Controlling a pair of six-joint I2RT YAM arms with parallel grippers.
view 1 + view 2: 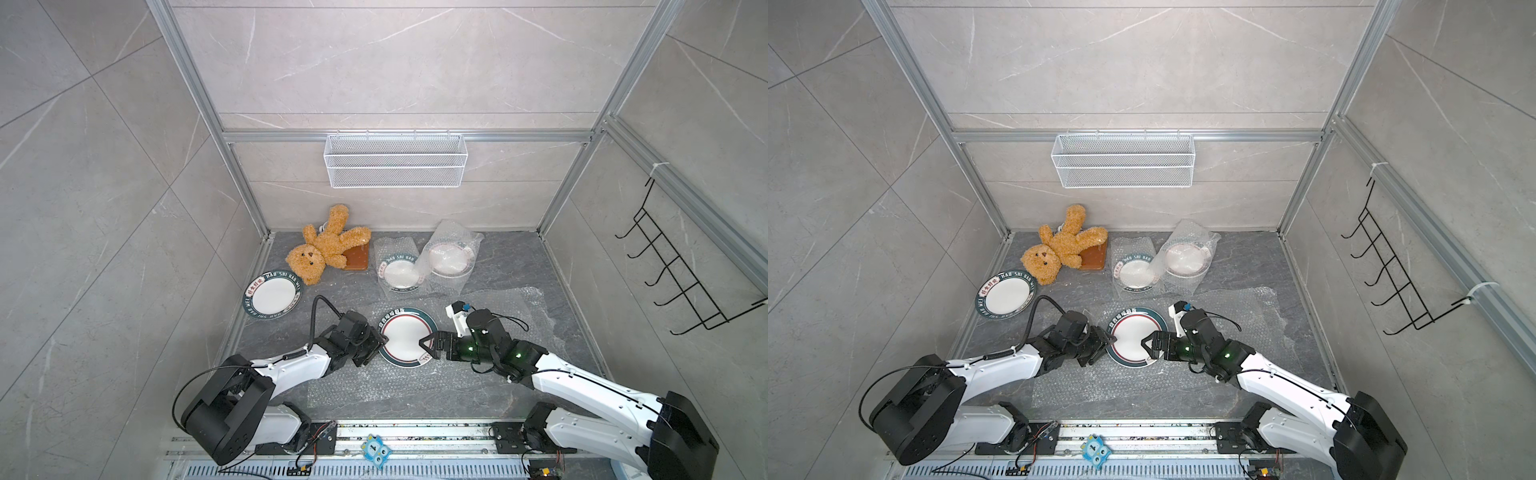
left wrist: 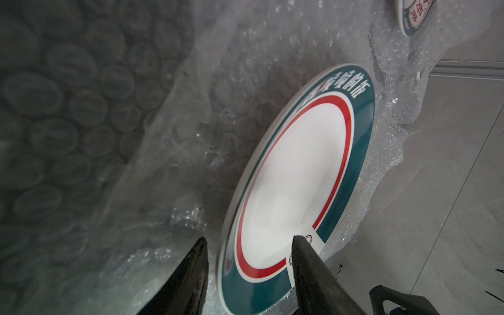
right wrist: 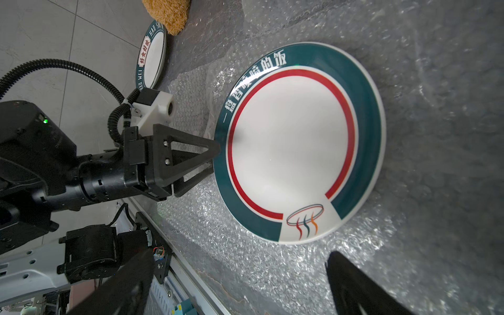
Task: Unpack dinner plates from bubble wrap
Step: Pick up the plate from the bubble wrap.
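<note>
On the worktop (image 1: 519,266), near its front middle, a plate (image 1: 405,338) lies face up and uncovered on a flattened sheet of wrap (image 1: 498,316), with an arm at either side. The left pincer (image 1: 383,338) is at the plate's left edge. In the left wrist view its jaws stand partly apart and straddle the rim, with one finger (image 2: 308,272) over the plate's face and the other (image 2: 191,278) outside and beneath it, over the wrap. A gap shows beside the rim, so no firm hold can be seen. The right pincer (image 1: 428,348) hovers over the plate's right rim, where the small steam emblem sits. Its jaws are spread wide and hold nothing. A second bare plate (image 1: 272,296) rests at the left edge of the worktop, well apart. Toward the back, two more plates (image 1: 400,272) (image 1: 451,259) sit side by side inside their bubble pouches, the right one's pouch overlapping the left one's. A bear (image 1: 322,249) sprawls at the back left, partly over a brown slab (image 1: 358,259).
</note>
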